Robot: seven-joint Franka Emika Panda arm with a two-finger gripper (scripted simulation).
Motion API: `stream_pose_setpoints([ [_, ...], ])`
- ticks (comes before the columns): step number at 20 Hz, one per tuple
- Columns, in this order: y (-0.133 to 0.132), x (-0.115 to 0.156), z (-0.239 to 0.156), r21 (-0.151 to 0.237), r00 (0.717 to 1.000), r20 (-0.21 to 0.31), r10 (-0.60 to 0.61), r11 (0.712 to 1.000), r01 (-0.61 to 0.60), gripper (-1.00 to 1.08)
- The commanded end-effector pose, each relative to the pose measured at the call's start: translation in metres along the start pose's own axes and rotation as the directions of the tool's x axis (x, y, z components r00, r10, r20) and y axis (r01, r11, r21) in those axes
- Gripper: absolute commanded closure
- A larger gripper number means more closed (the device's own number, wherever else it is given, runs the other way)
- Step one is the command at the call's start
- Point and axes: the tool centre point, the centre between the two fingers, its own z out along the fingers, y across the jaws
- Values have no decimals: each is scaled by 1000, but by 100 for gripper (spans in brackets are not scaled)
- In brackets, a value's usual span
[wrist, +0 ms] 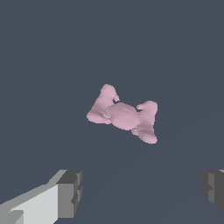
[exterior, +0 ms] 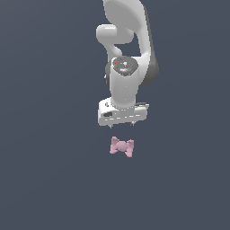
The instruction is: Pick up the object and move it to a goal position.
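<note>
The object is a small pale pink, bow-shaped lump with knobby lobes, lying on the dark grey floor. In the wrist view the object lies ahead of the fingers, apart from them. My gripper hangs just above and behind it in the exterior view, open, with only the short fingertips showing below the white hand. In the wrist view the gripper has its grey fingertips spread wide and nothing between them.
The white arm rises behind the gripper toward the top of the exterior view. A plain dark grey floor surrounds the object on all sides.
</note>
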Motion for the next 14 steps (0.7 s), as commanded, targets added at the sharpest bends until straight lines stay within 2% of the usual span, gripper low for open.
stream_pose_setpoints([
  [1,0,1,3,-2,999,1,-40,999,40,-92],
  [8,1,7,15,-8,980,7,-201,980,201,-92],
  [14,1,13,29,-12,930,13,-368,930,369,-92],
])
